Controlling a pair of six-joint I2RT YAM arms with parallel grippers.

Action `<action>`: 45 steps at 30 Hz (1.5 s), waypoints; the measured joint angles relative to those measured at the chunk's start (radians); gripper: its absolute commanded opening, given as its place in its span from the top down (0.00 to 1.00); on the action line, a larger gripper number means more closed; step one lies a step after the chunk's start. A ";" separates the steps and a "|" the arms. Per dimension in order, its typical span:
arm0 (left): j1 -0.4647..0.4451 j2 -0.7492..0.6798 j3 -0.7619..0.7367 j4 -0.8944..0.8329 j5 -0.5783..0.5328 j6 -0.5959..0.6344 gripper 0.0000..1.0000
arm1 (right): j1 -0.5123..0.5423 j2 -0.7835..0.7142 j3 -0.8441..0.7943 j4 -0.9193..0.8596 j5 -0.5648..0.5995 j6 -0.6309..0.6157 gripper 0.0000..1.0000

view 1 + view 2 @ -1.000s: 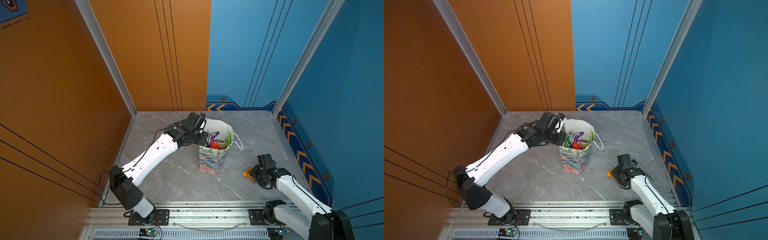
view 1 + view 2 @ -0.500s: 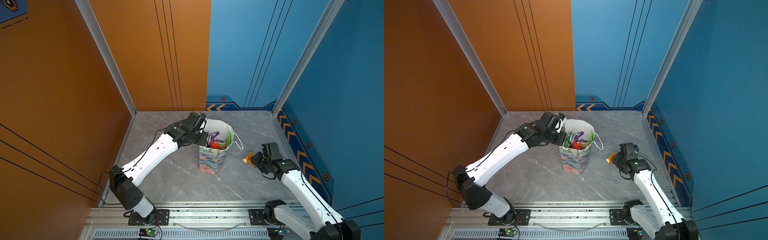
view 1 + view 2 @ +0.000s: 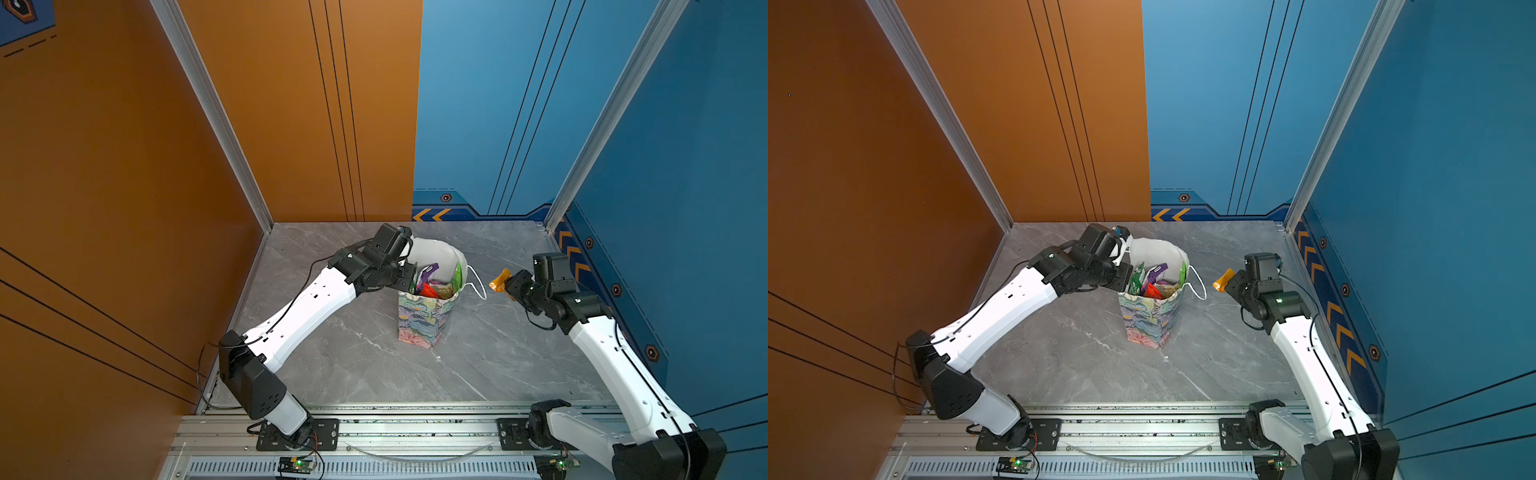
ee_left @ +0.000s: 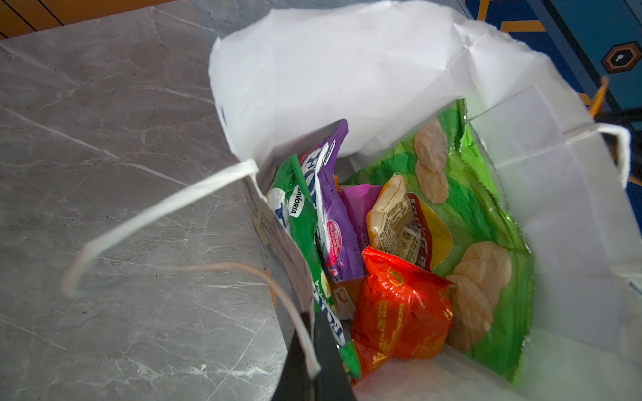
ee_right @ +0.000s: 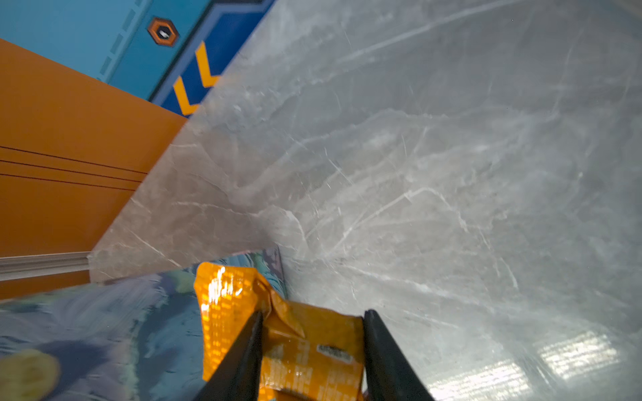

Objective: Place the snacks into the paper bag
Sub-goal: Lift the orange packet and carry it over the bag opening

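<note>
We see the paper bag (image 3: 419, 322) standing upright near the middle of the grey marble table (image 3: 353, 365), mouth open, with its floral print showing in both top views. The left end effector (image 3: 410, 276) sits at the bag's left rim, closed on the paper wall. In the left wrist view its black fingers (image 4: 328, 359) pinch that wall between them, and a white cord handle (image 4: 156, 211) loops out over the table just beside them.

Several snacks lie inside the bag. A big green Lay's packet (image 4: 476, 215) leans against the far white wall. A green Fox's packet (image 4: 298, 215) and a purple Fox's packet (image 4: 335, 222) stand on edge against the pinched wall. Between them sit a red packet (image 4: 399, 305), a small tan packet (image 4: 389, 215) and a strip of magenta wrapper (image 4: 357, 205).

The right end effector (image 3: 508, 286) is to the right of the bag and grips the orange packet (image 3: 498, 279) between its part-closed fingers. The packet is held off the table, near the bag's other cord handle (image 3: 478, 286) but apart from it. In the right wrist view the crumpled orange packet fills the gap between the two fingers (its print is too blurred for us to read), and the bag's painted outer wall (image 5: 104, 330) shows behind it.
</note>
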 measured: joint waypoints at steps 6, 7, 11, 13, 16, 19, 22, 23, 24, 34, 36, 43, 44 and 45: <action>0.000 0.000 0.000 0.000 -0.002 0.000 0.98 | 0.011 0.027 0.171 -0.008 -0.005 -0.013 0.67; 0.000 0.000 0.000 0.000 -0.002 0.000 0.98 | 0.023 0.031 0.190 -0.009 -0.004 -0.013 0.67; -0.003 0.000 0.000 0.000 -0.003 0.000 0.98 | 0.119 0.048 0.267 -0.015 0.006 -0.024 0.68; -0.005 0.000 0.000 0.000 -0.006 0.000 0.98 | 0.173 0.056 0.293 -0.016 0.016 -0.033 0.69; -0.005 0.000 0.000 0.000 -0.006 0.000 0.99 | 0.252 0.066 0.327 -0.016 0.045 -0.054 0.69; -0.005 0.000 0.000 0.000 -0.006 0.000 0.98 | 0.315 0.076 0.345 -0.016 0.074 -0.074 0.70; -0.005 0.000 0.000 0.000 -0.006 0.000 0.98 | 0.378 0.103 0.367 -0.024 0.111 -0.100 0.70; -0.005 0.000 0.000 0.000 -0.006 0.000 0.98 | 0.401 0.114 0.375 -0.023 0.125 -0.109 0.70; -0.005 0.000 0.000 0.000 -0.006 0.000 0.98 | 0.432 0.129 0.384 -0.024 0.141 -0.120 0.70; -0.005 0.000 0.000 0.000 -0.007 0.000 0.98 | 0.631 0.318 0.498 -0.067 0.222 -0.227 0.70; -0.005 0.000 0.000 0.000 -0.007 0.000 0.99 | 0.653 0.357 0.526 -0.084 0.223 -0.249 0.71; -0.005 0.000 0.000 0.000 -0.007 0.000 0.98 | 0.664 0.394 0.535 -0.121 0.224 -0.275 0.70; -0.005 0.000 0.000 0.000 -0.007 0.000 0.98 | 0.664 0.394 0.535 -0.122 0.225 -0.277 0.70; -0.005 0.000 0.000 0.000 -0.007 0.000 0.98 | 0.664 0.394 0.535 -0.122 0.225 -0.278 0.70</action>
